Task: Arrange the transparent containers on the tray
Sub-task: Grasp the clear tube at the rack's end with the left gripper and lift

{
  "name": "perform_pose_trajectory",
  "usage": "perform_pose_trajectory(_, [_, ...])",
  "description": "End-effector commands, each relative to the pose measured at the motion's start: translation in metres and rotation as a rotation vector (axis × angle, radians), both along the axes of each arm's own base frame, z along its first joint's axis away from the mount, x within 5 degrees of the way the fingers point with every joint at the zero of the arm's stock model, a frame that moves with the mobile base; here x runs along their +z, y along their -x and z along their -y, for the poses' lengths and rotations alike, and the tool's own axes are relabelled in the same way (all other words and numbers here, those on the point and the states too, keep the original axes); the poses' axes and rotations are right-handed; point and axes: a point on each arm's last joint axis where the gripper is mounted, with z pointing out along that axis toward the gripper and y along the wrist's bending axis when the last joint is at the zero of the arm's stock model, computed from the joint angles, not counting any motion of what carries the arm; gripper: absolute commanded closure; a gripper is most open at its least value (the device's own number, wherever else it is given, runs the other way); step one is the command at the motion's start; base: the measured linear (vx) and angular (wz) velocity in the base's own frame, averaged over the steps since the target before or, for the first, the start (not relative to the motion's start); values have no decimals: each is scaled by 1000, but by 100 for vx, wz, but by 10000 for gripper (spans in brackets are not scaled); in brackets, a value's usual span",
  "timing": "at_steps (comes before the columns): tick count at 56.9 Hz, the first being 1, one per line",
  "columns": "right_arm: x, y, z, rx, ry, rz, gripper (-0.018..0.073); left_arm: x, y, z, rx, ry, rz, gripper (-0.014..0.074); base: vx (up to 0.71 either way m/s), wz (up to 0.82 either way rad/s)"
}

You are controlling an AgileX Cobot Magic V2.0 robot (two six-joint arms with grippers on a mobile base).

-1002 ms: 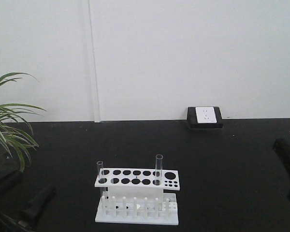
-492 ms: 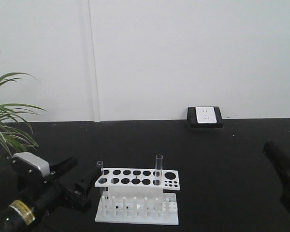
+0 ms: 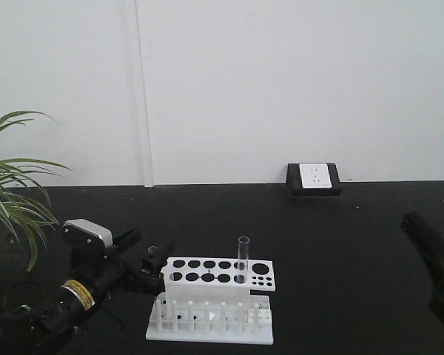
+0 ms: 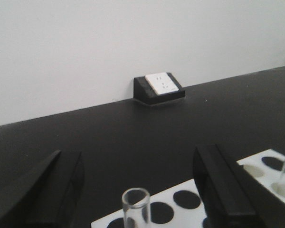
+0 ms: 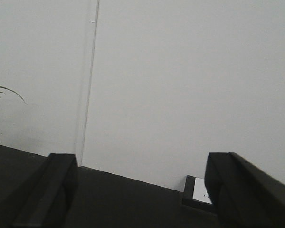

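Black matte tabletop (image 3: pixel 340 244) carries a white plastic rack (image 3: pixel 214 272) full of round holes. Blocky black fingers of the left gripper (image 3: pixel 149 248) sit spread either side of the clear glass tube (image 4: pixel 136 209), upright at the rack's left end, not touching it. Over on the other side the right gripper (image 5: pixel 140 161) is spread too, nothing in it. A second tube (image 3: pixel 243 259) stands further right.

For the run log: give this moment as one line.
left claw: open around left test tube | right claw: open, empty | second tube: upright in rack | tray: unseen
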Motion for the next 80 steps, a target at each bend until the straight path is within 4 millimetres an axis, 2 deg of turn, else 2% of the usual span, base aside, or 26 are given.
perform_pose_trajectory(1, [17,3,-3,36,-23,98,-33,32,-9,4,-7,64,124,10,0,0])
perform_pose_trajectory(11, [17,3,-3,36,-23,98,-33,20,-16,9,-39,26,110,30,0,0])
perform_pose_trajectory(18, [17,3,-3,36,-23,98,-33,16,-17,9,-33,18,90,97,0,0])
perform_pose_trajectory(26, [17,3,-3,36,-24,98,-33,15,-17,9,-33,16,88,242,0,0])
perform_pose_trajectory(39, [17,3,-3,36,-24,98,-33,16,-17,9,-36,24,102,601,0,0])
perform_pose_trajectory(46, [17,3,-3,35,-24,97,-33,23,-16,9,-39,36,121,604,0,0])
perform_pose_trajectory(51, [17,3,-2,31,-22,91,-33,41,-13,8,-37,48,147,603,0,0])
perform_pose_trajectory(55, [16,3,-2,31,-22,91,-33,62,-10,6,-30,56,175,601,0,0])
perform_pose_trajectory(59, [16,3,-2,31,-22,91,-33,89,-6,4,-16,63,195,601,0,0])
perform_pose_trajectory(65, [16,3,-2,31,-22,91,-33,141,6,-1,6,74,245,600,0,0])
perform_pose_trajectory(74, [14,1,-4,44,13,81,-33,224,41,-10,43,24,367,600,0,0])
perform_pose_trajectory(80, [5,-6,-11,87,50,42,-33,260,69,-18,81,-37,400,600,0,0])
